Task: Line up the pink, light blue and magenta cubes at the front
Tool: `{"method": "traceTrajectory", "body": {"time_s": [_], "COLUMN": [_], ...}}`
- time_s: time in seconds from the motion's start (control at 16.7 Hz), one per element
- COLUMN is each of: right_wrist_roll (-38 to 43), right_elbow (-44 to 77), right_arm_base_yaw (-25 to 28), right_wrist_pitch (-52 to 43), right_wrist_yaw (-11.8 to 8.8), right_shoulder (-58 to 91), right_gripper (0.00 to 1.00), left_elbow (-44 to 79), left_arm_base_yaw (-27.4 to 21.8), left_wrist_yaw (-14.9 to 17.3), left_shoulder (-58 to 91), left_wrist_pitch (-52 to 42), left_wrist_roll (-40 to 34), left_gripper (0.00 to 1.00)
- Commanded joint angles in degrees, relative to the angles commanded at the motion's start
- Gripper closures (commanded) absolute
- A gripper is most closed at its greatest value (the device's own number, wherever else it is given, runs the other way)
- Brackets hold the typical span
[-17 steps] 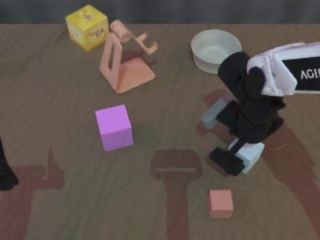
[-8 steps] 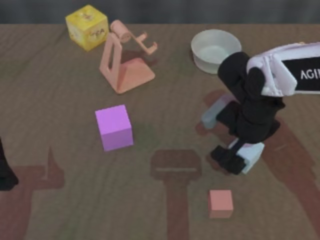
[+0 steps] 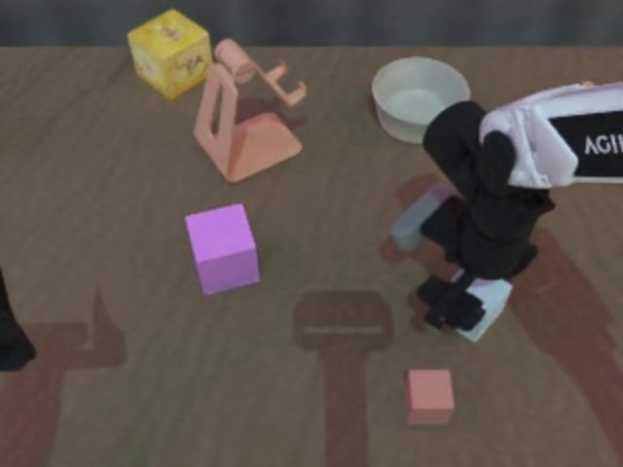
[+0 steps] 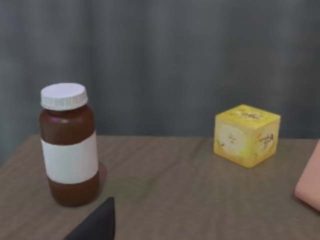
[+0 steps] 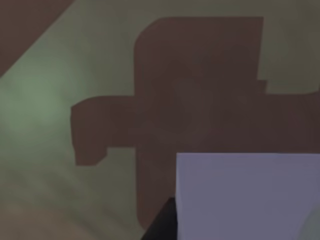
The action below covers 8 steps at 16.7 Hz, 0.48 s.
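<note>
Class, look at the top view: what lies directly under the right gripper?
Under the right gripper sits the light blue cube, only its right edge showing. The gripper hides the rest of it, and any contact with the fingers.

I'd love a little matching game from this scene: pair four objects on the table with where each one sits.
Things:
1. salmon-pink small cube
2. bright magenta large cube
3. yellow cube with printed faces
4. pale blue cube

Places:
A. far left corner, beside the pink stand
B. under the right gripper
C. alone, left of the table's middle
D. nearest the front edge, right of the middle

Pairs: 1-D, 2-C, 3-A, 4-B
</note>
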Motion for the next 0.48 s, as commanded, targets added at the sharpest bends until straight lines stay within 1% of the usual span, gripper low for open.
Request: {"method": "traceTrajectory", "body": {"time_s": [0.36,0.42,0.48], "right_wrist_roll": [0.0,0.4,0.3], "right_elbow": [0.0,0.4,0.6], "right_arm_base_yaw": [0.0,0.0,0.0], "right_wrist_pitch": [0.0,-0.8,-1.0], "right_wrist_yaw": [0.0,-0.4,-0.4], "right_shoulder": [0.0,-1.5,-1.6], "right_gripper": [1.0,1.0,1.0], "left_elbow": [0.0,0.0,0.0], "left_arm_base_yaw": [0.0,0.0,0.0], "left_wrist_yaw": [0.0,0.0,0.0], "left_shoulder": [0.0,0.0,0.0], "left_wrist_pitch": [0.0,0.0,0.0], "left_wrist_roll": [0.0,0.0,0.0], "left_gripper": [0.0,0.0,0.0]}}
